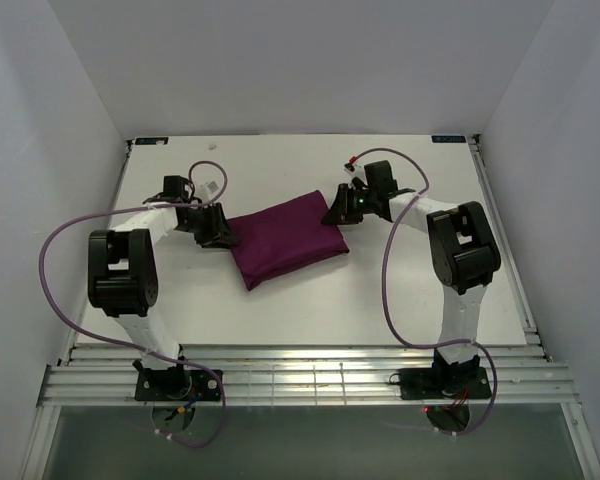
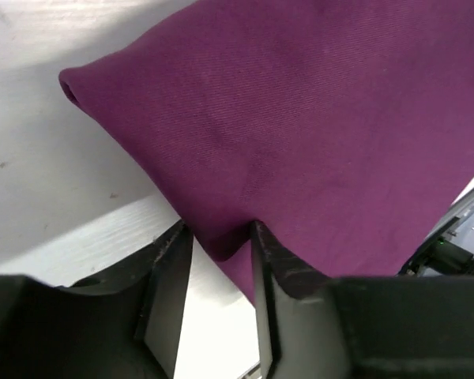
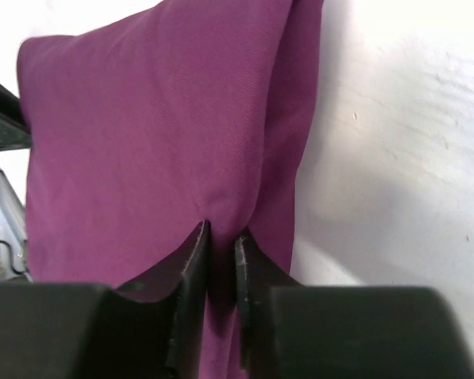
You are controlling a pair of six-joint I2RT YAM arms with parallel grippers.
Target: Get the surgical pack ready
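Note:
The surgical pack is a deep-purple cloth (image 1: 285,240) folded into a rectangular bundle, lying mid-table. No tray, instruments or gauze show. My left gripper (image 1: 218,232) is at the bundle's left corner. In the left wrist view its fingers (image 2: 217,233) are narrowed on a fold of the cloth's (image 2: 300,118) edge. My right gripper (image 1: 338,213) is at the bundle's right edge. In the right wrist view its jaws (image 3: 221,233) are pinched tight on a ridge of the cloth (image 3: 142,134).
The white table (image 1: 410,290) has a slatted metal strip (image 1: 300,375) along its near edge by the arm bases. Purple cables (image 1: 55,260) loop beside each arm. White walls enclose the back and sides.

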